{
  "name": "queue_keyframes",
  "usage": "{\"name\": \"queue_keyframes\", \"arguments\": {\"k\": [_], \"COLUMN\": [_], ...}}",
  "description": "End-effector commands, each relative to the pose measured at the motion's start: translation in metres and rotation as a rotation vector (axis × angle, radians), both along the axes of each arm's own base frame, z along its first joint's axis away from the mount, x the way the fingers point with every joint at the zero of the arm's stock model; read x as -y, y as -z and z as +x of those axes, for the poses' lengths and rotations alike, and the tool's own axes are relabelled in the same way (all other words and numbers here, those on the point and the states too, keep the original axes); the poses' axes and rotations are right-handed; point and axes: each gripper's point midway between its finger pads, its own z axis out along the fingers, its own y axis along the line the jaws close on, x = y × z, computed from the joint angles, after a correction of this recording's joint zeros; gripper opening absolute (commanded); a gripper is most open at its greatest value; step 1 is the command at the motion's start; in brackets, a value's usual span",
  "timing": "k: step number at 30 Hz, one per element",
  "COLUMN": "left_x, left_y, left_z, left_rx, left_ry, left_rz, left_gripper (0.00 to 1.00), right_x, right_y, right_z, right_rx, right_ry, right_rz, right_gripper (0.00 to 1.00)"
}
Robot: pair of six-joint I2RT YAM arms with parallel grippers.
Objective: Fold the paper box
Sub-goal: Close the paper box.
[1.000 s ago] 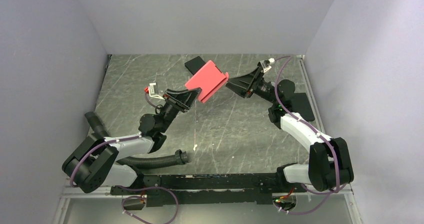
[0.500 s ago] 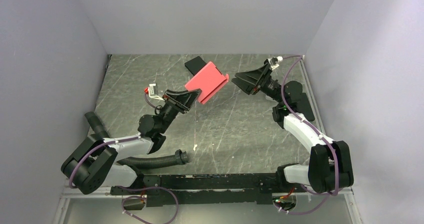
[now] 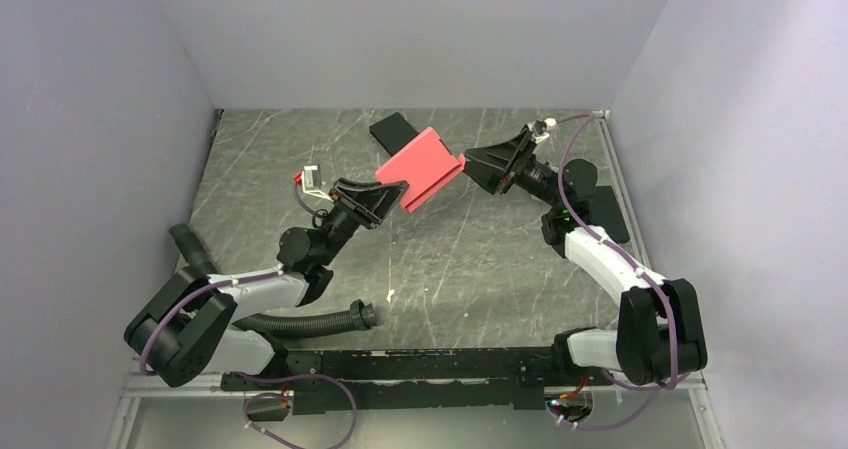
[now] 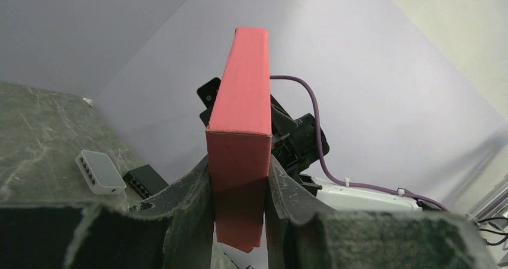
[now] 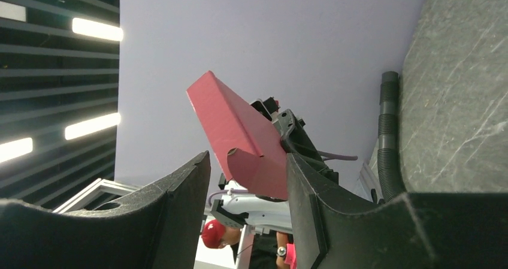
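Well, over on the left a ribbed black hose (image 3: 300,322) lies on the dark marbled table (image 3: 470,259), close to the base of the left arm. That arm reaches up and away toward the middle. The left gripper (image 4: 238,188) is clamped on the paper box (image 3: 420,167), with one finger pressed against each broad face at its lower left corner.

The box is clear of the table, up in the air about the middle of the scene. It is tilted, with its long side running up and to the right. From the left wrist it shows edge-on, a narrow pinkish-red slab standing up between the two fingers. On the table beyond it, toward the far wall, lies a flat black box (image 3: 392,129), partly hidden behind the red one.

Further right, the right gripper (image 3: 468,162) comes in from the far right with its fingers half open, the tips right at the box's right-hand end. From the right wrist that end, with a small rounded notch in its edge, sits in the gap between the fingers, close to one of them. Whether it actually touches, I cannot tell. By the right wall a flat black slab (image 3: 605,209) lies on the table.
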Motion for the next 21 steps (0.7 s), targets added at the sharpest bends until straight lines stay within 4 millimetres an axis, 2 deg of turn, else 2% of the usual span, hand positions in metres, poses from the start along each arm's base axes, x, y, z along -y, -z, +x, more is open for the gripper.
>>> {"name": "queue_keyframes", "arguments": {"k": [1,16,21], "left_x": [-0.0013,-0.0023,-0.0038], "left_y": [-0.0307,-0.032,-0.0311], "left_z": [-0.0115,-0.0124,-0.0115], "left_rx": [0.109,0.112,0.106], "left_ry": [0.021,0.02,0.012], "left_rz": [-0.051,-0.054,-0.057], "left_gripper": [0.01,0.01,0.01], "right_x": [0.0006,0.0004,0.0005], "right_y": [-0.014,-0.01,-0.0142], "right_z": [0.0032,0.0035,-0.0007], "right_rx": [0.027,0.026,0.053], "right_ry": [0.015,0.019,0.015], "right_rz": [0.017,0.009,0.01], "right_gripper": [0.52,0.46,0.43]}}
